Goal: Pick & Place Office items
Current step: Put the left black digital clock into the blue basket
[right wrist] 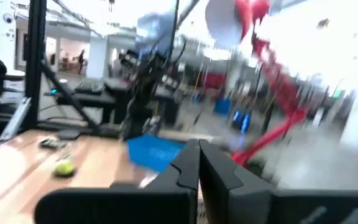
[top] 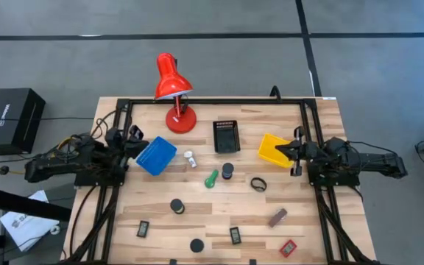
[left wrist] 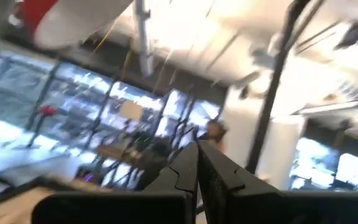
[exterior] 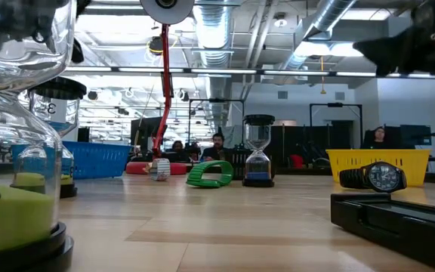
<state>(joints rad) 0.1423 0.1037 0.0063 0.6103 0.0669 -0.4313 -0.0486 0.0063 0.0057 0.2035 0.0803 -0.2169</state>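
Pale wooden tabletop (top: 219, 210) in a black frame, on grey floor – scattered with office items: green looped band (top: 211, 179), black ring (top: 258, 184), brown block (top: 277, 217), red tag (top: 288, 248). Ringed by red desk lamp (top: 174, 88), blue bin (top: 156, 155), black bin (top: 226, 136), yellow bin (top: 274, 149). Left gripper (top: 140, 141) and right gripper (top: 289, 149) at opposite edges, both clenched, empty – people seated in the room beyond

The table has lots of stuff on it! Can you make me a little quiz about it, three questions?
1. True or false: the lamp is blue.
2. Which bin stands in the middle: A black, B blue, C yellow?
3. Are the left gripper and right gripper open or shut?

Key: 1 false, it is red. 2 A; the blue bin is left, the yellow bin right. 3 both shut, holding nothing.
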